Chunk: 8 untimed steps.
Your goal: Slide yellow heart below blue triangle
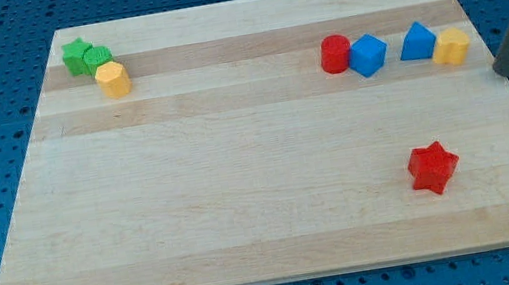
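Your tip (503, 71), a bare rod grasping nothing, stood just off the board's right edge, with the yellow heart (452, 46) near it at about ten o'clock, touching the blue triangle (416, 41) at the heart's nine o'clock side.

Eight blocks (433, 167), one board (242, 195)
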Tool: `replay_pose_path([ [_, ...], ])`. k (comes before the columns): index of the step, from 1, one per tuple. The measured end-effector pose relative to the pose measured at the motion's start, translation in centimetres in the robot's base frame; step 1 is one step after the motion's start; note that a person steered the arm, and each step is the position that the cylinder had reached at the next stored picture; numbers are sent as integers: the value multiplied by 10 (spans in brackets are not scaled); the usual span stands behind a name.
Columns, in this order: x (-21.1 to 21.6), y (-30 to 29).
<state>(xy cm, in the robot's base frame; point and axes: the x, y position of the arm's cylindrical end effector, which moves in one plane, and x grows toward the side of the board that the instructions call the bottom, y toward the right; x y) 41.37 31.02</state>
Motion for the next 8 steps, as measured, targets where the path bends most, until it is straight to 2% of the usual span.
replay_pose_path([
  [1,-51,11],
  [4,-67,-32],
  [7,34,-50],
  [8,41,-56],
])
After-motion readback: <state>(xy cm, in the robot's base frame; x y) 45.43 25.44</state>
